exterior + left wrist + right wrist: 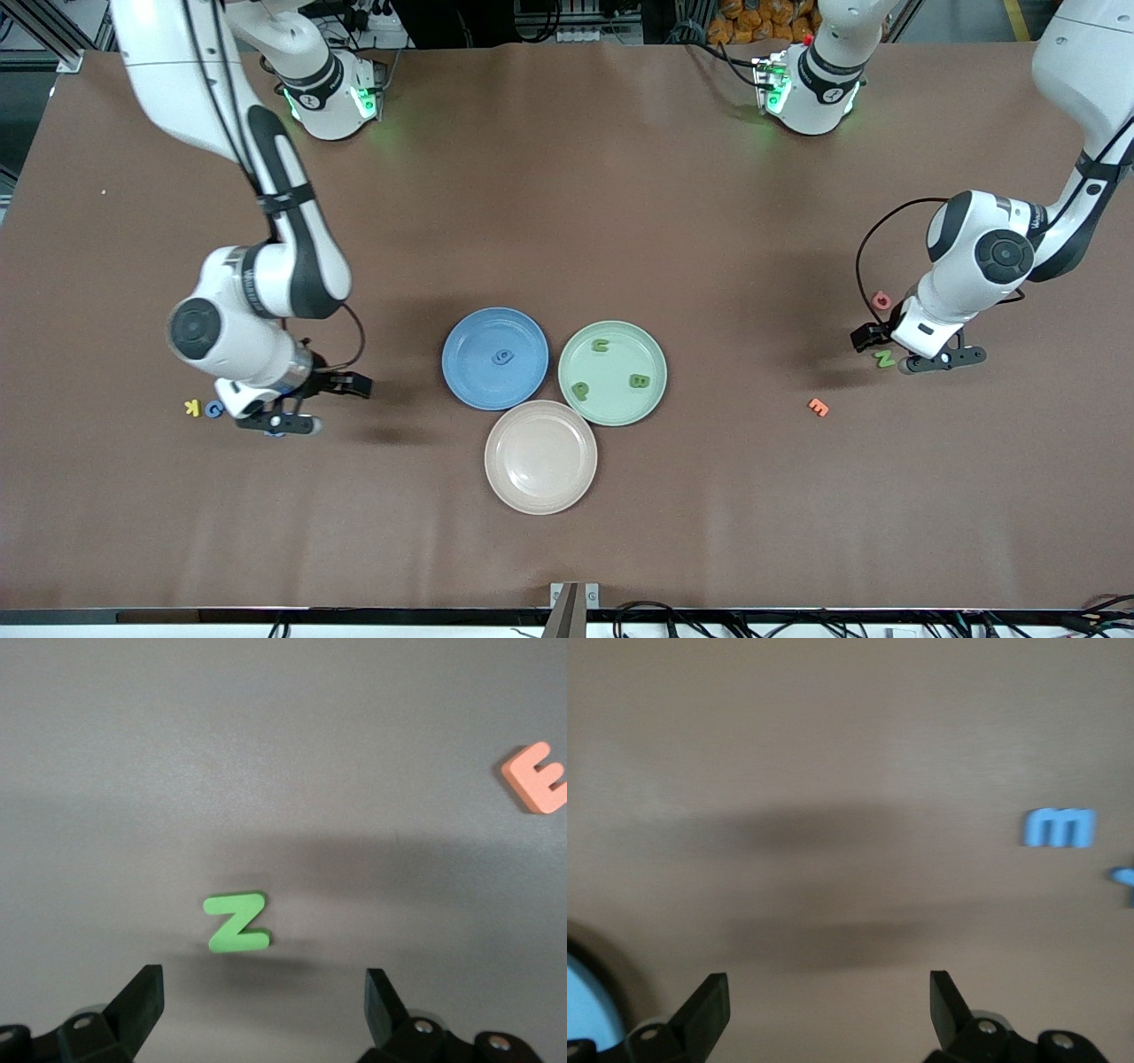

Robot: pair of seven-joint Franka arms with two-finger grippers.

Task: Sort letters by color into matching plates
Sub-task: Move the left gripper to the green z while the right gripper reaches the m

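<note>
The blue plate [469, 377] holds one blue letter [502, 357]. The pale green plate [620, 409] holds three green letters [639, 381]. The beige plate [540, 456] is empty and lies nearest the front camera. My left gripper [908, 349] is open and low over a green letter [883, 358]. In the left wrist view that green letter [236, 921] lies just ahead of the open gripper [262, 985]. My right gripper [314, 405] is open and empty above bare table; its wrist view shows the gripper [828, 988] and a blue letter "m" [1060, 827].
An orange E [818, 407] [537, 777] and a red letter [881, 300] lie near the left gripper. A yellow K [191, 407] and a blue letter [213, 408] lie beside the right gripper. The blue plate's edge [585, 1005] shows in the right wrist view.
</note>
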